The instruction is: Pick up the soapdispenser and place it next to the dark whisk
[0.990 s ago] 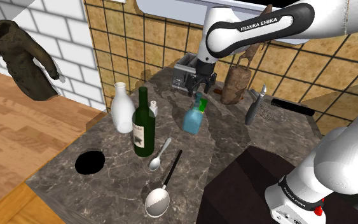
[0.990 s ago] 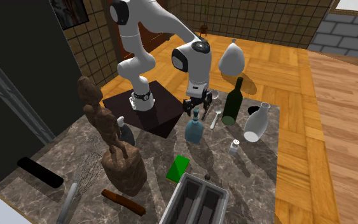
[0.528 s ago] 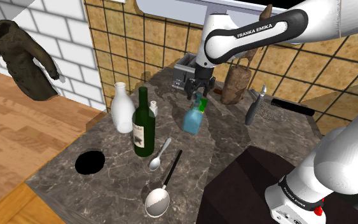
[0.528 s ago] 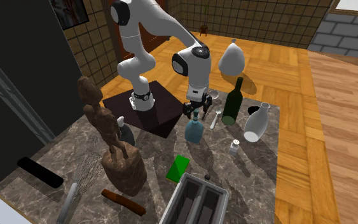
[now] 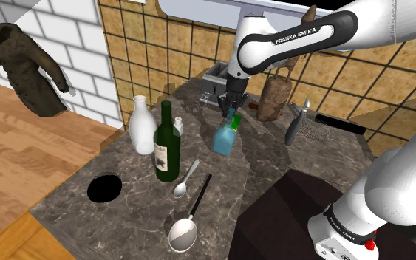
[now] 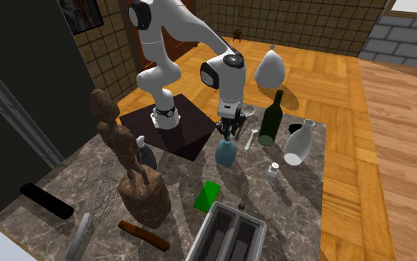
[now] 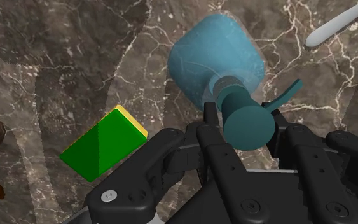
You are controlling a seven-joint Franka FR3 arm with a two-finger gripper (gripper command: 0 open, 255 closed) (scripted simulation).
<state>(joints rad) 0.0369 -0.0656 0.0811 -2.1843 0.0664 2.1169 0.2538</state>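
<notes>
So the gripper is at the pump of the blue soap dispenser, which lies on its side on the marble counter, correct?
Not quite. The soap dispenser stands upright on the marble counter, as the shoulder view shows. The gripper is indeed at its pump.

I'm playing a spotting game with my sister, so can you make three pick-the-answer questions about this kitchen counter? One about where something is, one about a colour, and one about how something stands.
1. Where is the hand?
A) at the soap dispenser's pump
B) by the toaster
C) over the spoons

2. What colour is the sponge?
A) red
B) green with a yellow edge
C) white

3. How is the soap dispenser?
A) lying down
B) upside down
C) upright on the counter

Answers:
1 A: the hand sits right at the blue bottle's pump.
2 B: the wrist view shows its green face and yellow side.
3 C: its base rests on the marble with the pump on top.
</notes>
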